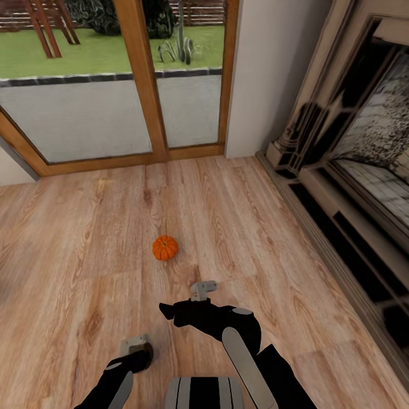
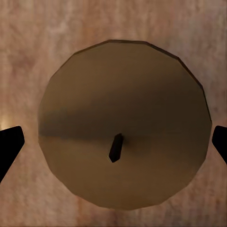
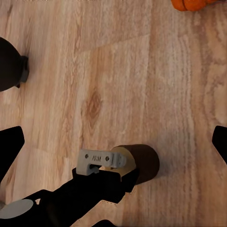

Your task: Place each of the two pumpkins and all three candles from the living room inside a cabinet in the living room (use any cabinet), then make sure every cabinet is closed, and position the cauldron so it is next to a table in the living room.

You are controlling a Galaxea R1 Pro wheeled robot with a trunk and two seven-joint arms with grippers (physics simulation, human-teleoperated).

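A small round bright-orange pumpkin (image 1: 165,247) sits alone on the light wood-plank floor (image 1: 85,238), ahead of both arms and well apart from them; in the right wrist view its orange edge (image 3: 191,4) just shows at the picture's border. Below the left gripper (image 2: 113,142) stands a short stubby tan candle (image 2: 124,124) with a tiny dark wick, seen straight down its flat top in the left wrist view, where the two black fingertips (image 2: 9,144) stand spread wide on either side of the candle and clear of it (open, then, and holding nothing). The right wrist view looks down on the same scene from above: the left arm's grey gripper mount (image 3: 100,161) hangs over the candle (image 3: 139,163), which rests upright on the floor. The right gripper (image 3: 113,146) has its dark fingertips parted at the picture's two sides, with only floor between them. In the head view the left gripper (image 1: 135,347) and the right gripper (image 1: 201,291) both hang low over the boards. Beyond the pumpkin a tall wood-framed glass door (image 1: 142,79) looks onto pavement and lawn. Along the right wall runs a pale stone fireplace surround (image 1: 341,187) with dark recesses.
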